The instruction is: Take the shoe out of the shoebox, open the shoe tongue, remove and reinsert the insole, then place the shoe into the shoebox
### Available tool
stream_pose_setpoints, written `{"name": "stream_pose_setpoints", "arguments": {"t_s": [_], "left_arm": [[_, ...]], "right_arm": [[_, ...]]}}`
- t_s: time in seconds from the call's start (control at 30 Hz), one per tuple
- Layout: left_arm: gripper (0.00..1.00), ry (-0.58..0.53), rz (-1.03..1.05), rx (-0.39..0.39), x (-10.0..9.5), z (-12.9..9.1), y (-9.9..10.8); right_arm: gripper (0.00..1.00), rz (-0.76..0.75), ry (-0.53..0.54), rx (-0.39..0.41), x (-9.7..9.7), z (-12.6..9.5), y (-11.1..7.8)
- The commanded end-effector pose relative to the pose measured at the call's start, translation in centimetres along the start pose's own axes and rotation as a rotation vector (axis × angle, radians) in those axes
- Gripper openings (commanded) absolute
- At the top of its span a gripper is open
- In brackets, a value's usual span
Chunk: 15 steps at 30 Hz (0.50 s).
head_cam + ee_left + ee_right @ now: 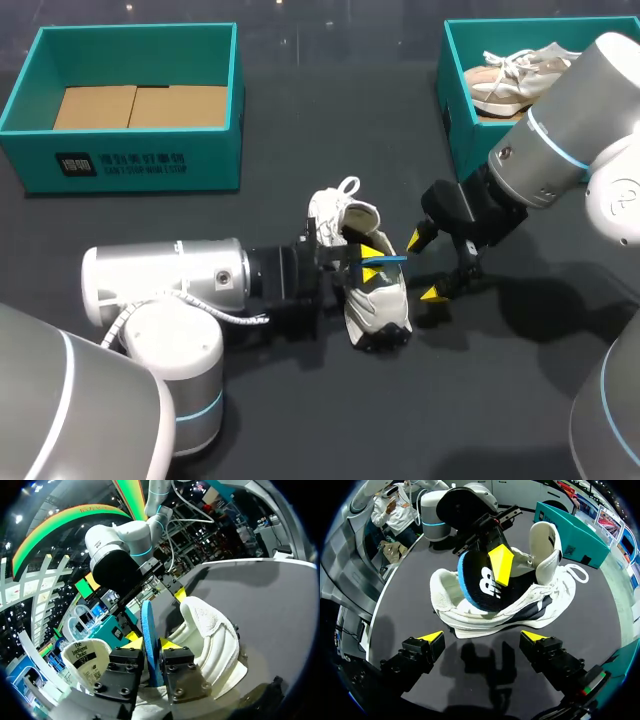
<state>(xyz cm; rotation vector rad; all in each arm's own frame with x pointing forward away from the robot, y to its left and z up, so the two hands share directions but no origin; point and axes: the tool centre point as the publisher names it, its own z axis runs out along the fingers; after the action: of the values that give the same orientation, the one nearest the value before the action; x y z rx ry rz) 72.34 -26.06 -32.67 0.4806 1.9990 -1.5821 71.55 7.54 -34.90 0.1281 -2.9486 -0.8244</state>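
Observation:
A white shoe [372, 305] stands upright on the dark table, between my two grippers. My left gripper [365, 262] is at the shoe's opening, shut on the blue insole [386, 258]. In the left wrist view the insole [148, 625] stands on edge between the yellow tips of that gripper [151, 643], beside the shoe's padded heel [212, 635]. The insole [480, 582] sticks partly out of the shoe [530, 605] in the right wrist view. My right gripper [483, 637] stands open just short of the shoe, holding nothing; in the head view this gripper [424, 266] is right of the shoe.
A teal shoebox [140, 160] with a cardboard floor stands at the back left. A second teal box [462, 120] at the back right holds another pale shoe [515, 75]. My right arm passes in front of that box.

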Motion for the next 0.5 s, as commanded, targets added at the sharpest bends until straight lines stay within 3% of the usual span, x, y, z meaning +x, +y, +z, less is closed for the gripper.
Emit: {"name": "stream_pose_setpoints", "arguments": {"t_s": [0.03,0.23,0.27,0.33,0.5], "left_arm": [[0.27,0.010,-0.007,0.023,0.2,-0.5,-1.1],[0.22,0.042,-0.017,0.047,0.9,-0.6,-2.3],[0.18,0.048,-0.019,0.046,1.0,-0.6,-2.4],[0.00,0.057,-0.021,0.046,1.2,-0.5,-2.4],[0.00,0.071,0.000,0.015,1.5,-0.1,-0.9]], "right_arm": [[1.00,0.000,0.000,0.002,0.0,0.1,0.0],[1.00,0.000,0.000,0.002,0.0,0.1,0.0],[1.00,0.000,0.000,0.002,0.0,0.1,0.0],[1.00,0.000,0.000,0.002,0.0,0.1,0.0],[1.00,0.000,0.000,0.002,0.0,0.1,0.0]]}}
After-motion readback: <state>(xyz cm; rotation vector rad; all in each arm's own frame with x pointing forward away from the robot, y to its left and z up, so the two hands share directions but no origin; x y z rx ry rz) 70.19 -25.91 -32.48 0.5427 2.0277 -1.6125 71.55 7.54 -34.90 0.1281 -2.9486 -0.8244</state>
